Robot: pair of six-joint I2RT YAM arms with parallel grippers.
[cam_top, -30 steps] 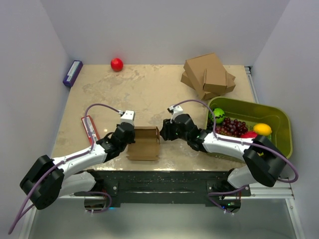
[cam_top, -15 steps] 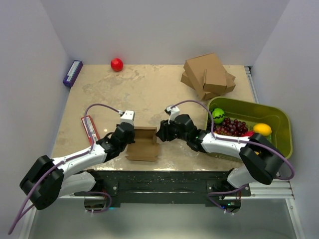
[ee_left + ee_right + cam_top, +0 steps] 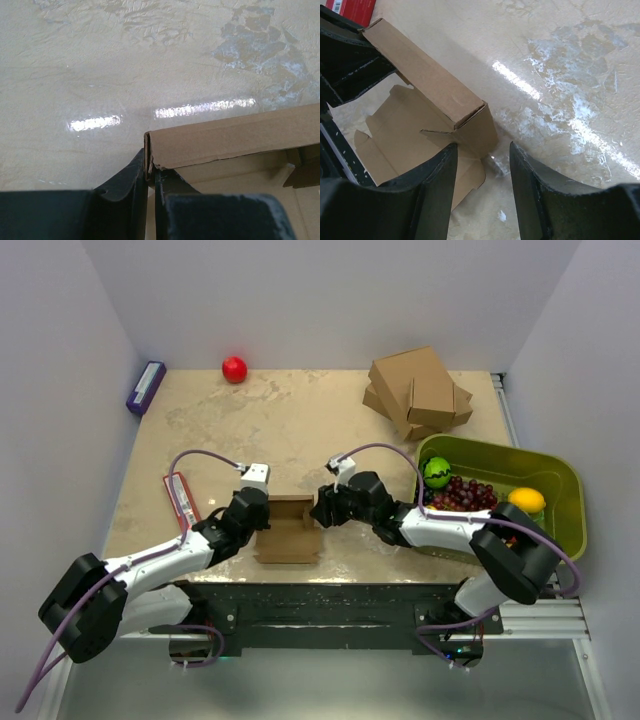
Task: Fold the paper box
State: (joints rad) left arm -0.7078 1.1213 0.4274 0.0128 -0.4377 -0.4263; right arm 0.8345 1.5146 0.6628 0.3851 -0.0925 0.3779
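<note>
The paper box [image 3: 288, 532] lies near the table's front edge, a brown die-cut sheet with its far wall folded upright and its bottom panel flat. My left gripper [image 3: 262, 517] is at the box's left end. In the left wrist view this left gripper [image 3: 150, 169] is shut on the upright wall's corner of the box [image 3: 225, 134]. My right gripper [image 3: 322, 507] is at the box's right end. In the right wrist view the right gripper [image 3: 481, 149] stands open, and the box's [image 3: 427, 80] right end corner and side flap sit just ahead of its fingers.
A stack of bigger ready-made cardboard boxes [image 3: 418, 390] sits at the back right. A green tub [image 3: 548, 472] holding fruit stands on the right. A red ball [image 3: 234, 369] and a purple pack [image 3: 146, 387] lie at the back left, and a red packet [image 3: 180, 498] lies left of the box.
My right gripper has moved left up to the box's right end and its jaws have widened. The left gripper has kept its hold on the wall corner.
</note>
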